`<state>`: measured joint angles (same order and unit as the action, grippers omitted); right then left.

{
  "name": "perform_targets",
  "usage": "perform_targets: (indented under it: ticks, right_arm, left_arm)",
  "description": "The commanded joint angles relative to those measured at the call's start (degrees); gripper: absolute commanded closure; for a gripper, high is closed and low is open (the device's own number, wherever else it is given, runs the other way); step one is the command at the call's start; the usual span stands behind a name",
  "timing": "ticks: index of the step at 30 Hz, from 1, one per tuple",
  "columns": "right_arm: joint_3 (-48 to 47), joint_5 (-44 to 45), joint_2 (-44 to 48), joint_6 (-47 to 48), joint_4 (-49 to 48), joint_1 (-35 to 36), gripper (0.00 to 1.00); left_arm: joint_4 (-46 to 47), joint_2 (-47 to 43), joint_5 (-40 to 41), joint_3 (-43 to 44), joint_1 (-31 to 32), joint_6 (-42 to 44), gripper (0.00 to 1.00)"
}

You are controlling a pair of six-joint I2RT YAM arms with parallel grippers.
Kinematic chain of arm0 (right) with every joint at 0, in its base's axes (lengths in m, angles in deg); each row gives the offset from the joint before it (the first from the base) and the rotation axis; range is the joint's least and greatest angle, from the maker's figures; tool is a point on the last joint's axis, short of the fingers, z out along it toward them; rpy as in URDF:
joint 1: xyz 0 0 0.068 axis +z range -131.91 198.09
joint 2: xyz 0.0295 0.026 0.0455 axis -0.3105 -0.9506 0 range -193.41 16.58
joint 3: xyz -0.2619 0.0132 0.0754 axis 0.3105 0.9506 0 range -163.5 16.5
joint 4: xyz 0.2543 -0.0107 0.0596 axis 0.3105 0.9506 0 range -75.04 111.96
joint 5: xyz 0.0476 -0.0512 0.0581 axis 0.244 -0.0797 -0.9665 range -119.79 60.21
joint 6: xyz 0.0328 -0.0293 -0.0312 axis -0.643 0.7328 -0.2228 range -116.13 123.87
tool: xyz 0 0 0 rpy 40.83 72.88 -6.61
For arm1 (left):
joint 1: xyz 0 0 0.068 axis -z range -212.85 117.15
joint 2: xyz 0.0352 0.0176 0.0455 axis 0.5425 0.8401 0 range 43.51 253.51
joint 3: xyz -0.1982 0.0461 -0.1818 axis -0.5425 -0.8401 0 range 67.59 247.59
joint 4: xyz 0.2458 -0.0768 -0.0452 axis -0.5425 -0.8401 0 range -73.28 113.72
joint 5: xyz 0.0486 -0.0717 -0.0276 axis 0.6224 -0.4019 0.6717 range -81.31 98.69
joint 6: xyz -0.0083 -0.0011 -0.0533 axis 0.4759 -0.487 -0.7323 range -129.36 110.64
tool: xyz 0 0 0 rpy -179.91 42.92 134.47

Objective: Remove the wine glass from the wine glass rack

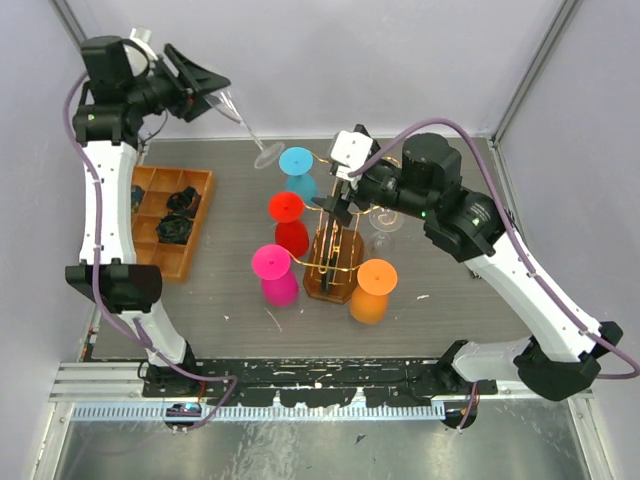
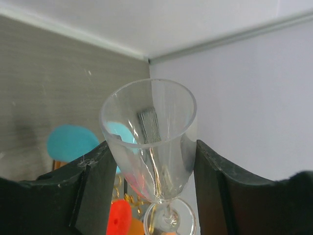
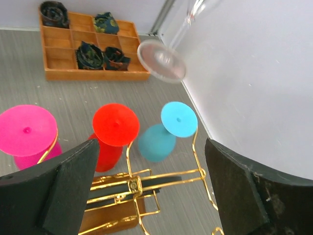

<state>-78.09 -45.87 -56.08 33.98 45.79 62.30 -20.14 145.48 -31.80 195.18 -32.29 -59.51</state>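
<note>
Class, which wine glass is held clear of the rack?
The clear wine glass in the left gripper; the blue glass, red glass, pink glass and orange glass hang on the rack.

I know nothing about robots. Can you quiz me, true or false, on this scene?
1. The left fingers hold a clear wine glass. True.
2. The right fingers grip the red glass. False: they are open and empty, above the wine glass rack.
3. A cyan glass, a red glass, a pink glass and an orange glass sit base-up at the rack. True.
4. The wooden tray is empty. False: dark rolled items lie in several compartments.
</note>
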Motion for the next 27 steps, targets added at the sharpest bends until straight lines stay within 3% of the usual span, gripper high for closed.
perform_targets:
  ticks: [1,5,7,9,11,13,16,19,27]
  right_arm:
    - [2.31,7.55,4.07,1.94,-4.31,0.32,0.05]
    - [4.61,13.61,4.61,0.73,-6.7,0.03,0.05]
    - [2.23,22.13,2.67,-4.45,-6.93,-1.01,0.02]
    - [-4.87,30.52,-1.84,-12.61,-0.71,-4.73,0.01]
    - [-11.37,25.37,-7.1,-21.41,5.52,-13.76,0.01]
    - [-11.66,18.77,-7.4,-29.32,5.64,-19.88,0.03]
    - [-9.88,15.8,-7.03,-32.19,4.15,-24.77,0.04]
    - [-8.44,15.63,-7.33,-33.49,3.64,-25.33,0.03]
    - [-6.8,14.41,-11.11,-36.78,2.82,-26.42,0.04]
  left_arm:
    - [-3.91,4.75,5.81,9.33,-2.08,2.98,0.45]
    - [-9.15,9.06,14.17,14.64,-2.02,8.47,0.45]
    - [-9.52,10.03,19.32,14.41,-1.5,11.53,0.44]
    - [-9.03,10.75,24.75,13.5,-0.37,15.87,0.43]
    - [-8.37,11.91,30.09,12.87,1.37,19.83,0.43]
    - [-7.04,13.12,34.84,11.93,2.99,23.6,0.43]
    - [3.22,11.57,39.9,4.24,5.23,29.08,0.42]
    - [15.99,8.8,45.03,-6.6,6.75,33.0,0.42]
    - [39.35,7.97,56.98,-24.51,9.33,42.04,0.48]
